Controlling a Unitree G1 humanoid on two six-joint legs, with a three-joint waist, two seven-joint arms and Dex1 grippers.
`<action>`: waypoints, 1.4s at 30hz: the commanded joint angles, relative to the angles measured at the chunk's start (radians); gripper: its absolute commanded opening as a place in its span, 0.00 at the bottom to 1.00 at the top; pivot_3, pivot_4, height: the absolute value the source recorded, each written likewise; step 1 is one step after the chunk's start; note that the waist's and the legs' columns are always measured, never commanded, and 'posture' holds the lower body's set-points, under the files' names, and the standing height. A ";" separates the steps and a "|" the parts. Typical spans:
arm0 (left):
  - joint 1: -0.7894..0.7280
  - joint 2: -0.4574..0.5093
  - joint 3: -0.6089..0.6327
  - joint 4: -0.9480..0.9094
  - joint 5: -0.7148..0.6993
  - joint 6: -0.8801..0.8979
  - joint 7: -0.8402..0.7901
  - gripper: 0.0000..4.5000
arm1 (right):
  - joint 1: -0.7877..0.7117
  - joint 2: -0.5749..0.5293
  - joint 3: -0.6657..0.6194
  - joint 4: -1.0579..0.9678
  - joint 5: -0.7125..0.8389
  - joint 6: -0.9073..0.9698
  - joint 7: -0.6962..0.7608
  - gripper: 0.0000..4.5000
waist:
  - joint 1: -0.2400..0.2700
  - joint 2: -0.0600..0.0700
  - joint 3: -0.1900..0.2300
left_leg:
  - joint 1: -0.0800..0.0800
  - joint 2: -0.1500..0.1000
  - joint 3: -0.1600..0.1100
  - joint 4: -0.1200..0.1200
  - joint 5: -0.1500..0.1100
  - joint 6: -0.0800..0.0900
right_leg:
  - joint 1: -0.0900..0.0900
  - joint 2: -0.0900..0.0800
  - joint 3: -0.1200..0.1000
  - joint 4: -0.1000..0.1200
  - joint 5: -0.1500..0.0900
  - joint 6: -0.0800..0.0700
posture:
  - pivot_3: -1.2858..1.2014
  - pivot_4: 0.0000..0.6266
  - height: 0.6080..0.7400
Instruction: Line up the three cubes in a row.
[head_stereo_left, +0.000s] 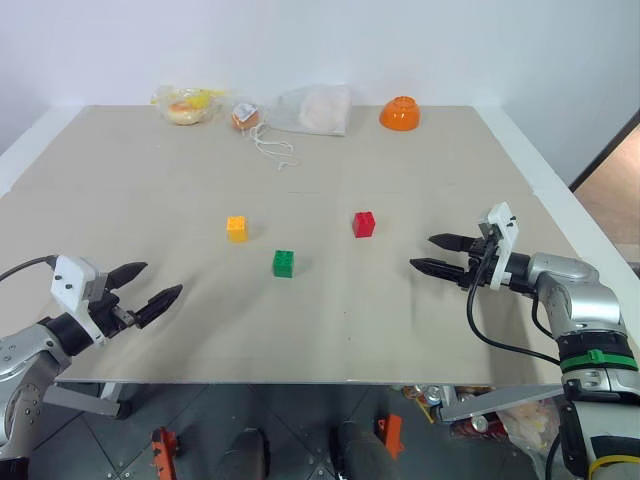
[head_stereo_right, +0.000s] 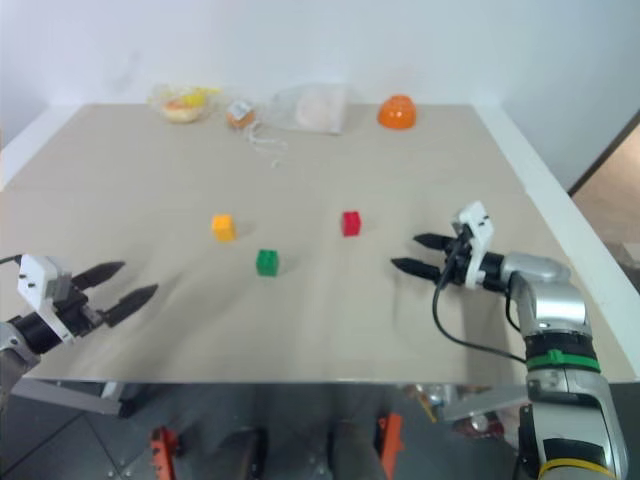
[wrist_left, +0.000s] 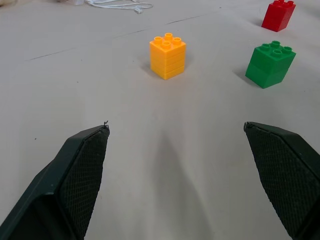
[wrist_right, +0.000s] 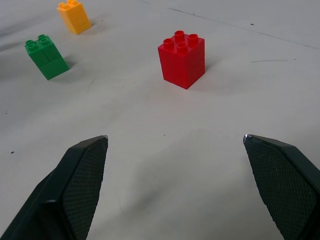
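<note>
At the lower left of the frame the left gripper (head_stereo_left: 148, 283) is being held spread and empty, and at the right the right gripper (head_stereo_left: 431, 253) likewise, probably readied for a reach. Mid-frame, the green block (head_stereo_left: 283, 263) is sitting nearest, the yellow block (head_stereo_left: 236, 228) and red block (head_stereo_left: 364, 223) slightly farther, so no row is formed yet. The beige table (head_stereo_left: 400, 330) is bordered by a white wall, with an orange bowl (head_stereo_left: 399, 113) and bags (head_stereo_left: 315, 108) lying at its far edge.
</note>
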 joint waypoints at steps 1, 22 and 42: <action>-0.008 0.008 -0.008 -0.033 -0.027 0.014 -0.033 0.99 | -0.027 0.013 0.006 0.004 -0.025 -0.042 -0.019 1.00 | 0.000 0.000 0.000 | 0.000 0.000 0.000 0.000 0.000 0.000 | 0.000 0.000 0.000 0.000 0.000 0.000 | 0.52 0.24 1.00; -0.102 0.007 -0.283 -0.133 0.046 -0.043 -0.232 0.99 | -0.372 0.236 0.161 0.561 -0.324 -0.489 -0.184 1.00 | -0.004 0.000 0.000 | 0.002 0.003 0.007 0.001 0.000 0.000 | 0.000 0.004 0.008 0.000 0.005 0.001 | 0.52 0.24 1.00; -0.026 -0.032 -0.270 -0.237 0.018 -0.018 -0.135 0.99 | -0.562 0.338 0.148 0.805 -0.407 -0.555 -0.266 1.00 | -0.007 0.000 0.000 | 0.002 0.003 0.008 0.001 0.000 0.001 | -0.001 0.005 0.011 0.000 0.004 0.001 | 0.52 0.24 1.00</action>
